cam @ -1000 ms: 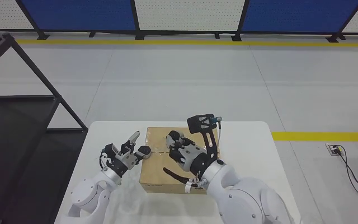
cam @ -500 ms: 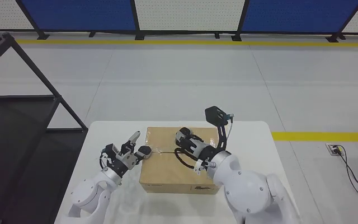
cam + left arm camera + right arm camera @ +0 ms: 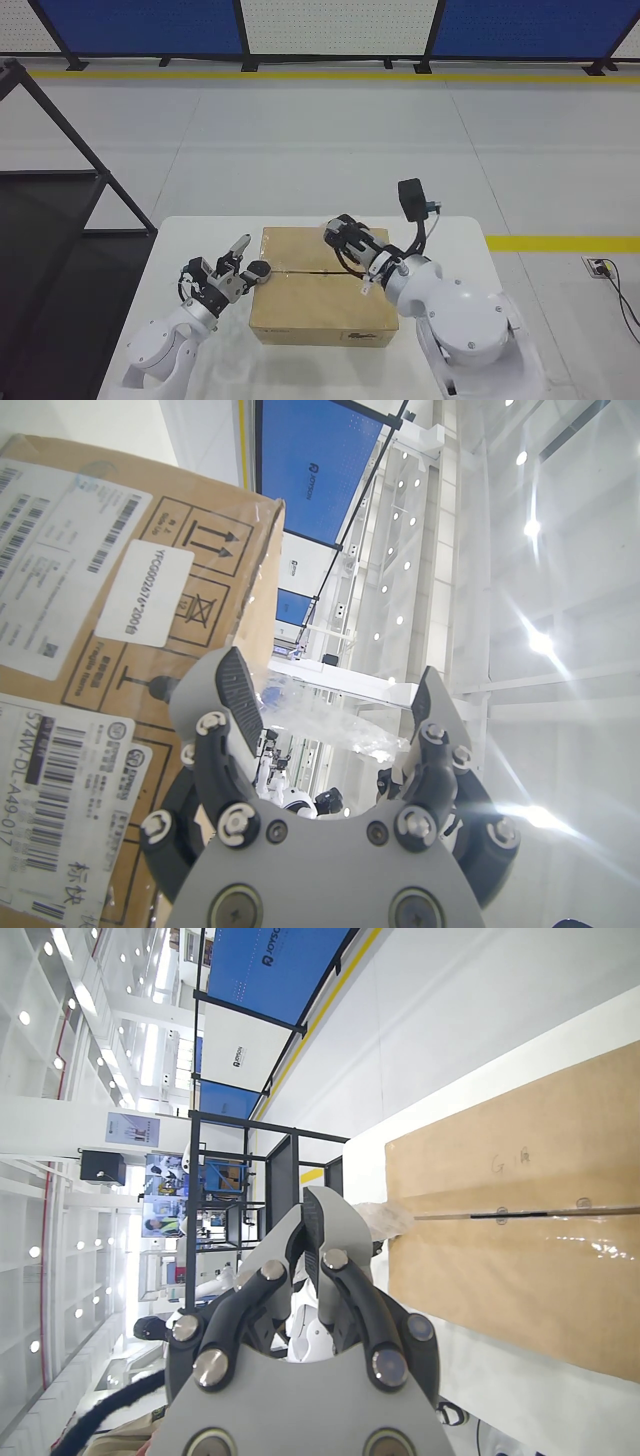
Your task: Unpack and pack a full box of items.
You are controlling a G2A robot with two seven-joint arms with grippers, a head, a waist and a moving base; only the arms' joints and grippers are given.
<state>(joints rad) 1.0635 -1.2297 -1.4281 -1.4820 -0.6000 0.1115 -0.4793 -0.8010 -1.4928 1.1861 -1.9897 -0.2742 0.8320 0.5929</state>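
Over the box [image 3: 315, 300], right tool [image 3: 310, 1208] closed tight; beside its edge, left tool [image 3: 327, 685] wide.

My top camera: overhead, facing down on the table [image 3: 200, 235] and cardboard box [image 3: 310, 300]. My wrist cameras: close beside that box, which all three views share.

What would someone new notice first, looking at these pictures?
A closed brown cardboard box sits in the middle of the white table, its top seam showing as a dark line. The left gripper is at the box's labelled side with jaws wide apart, and crumpled clear tape hangs off the box edge in front of them. The right gripper hangs over the far part of the box top with jaws shut.
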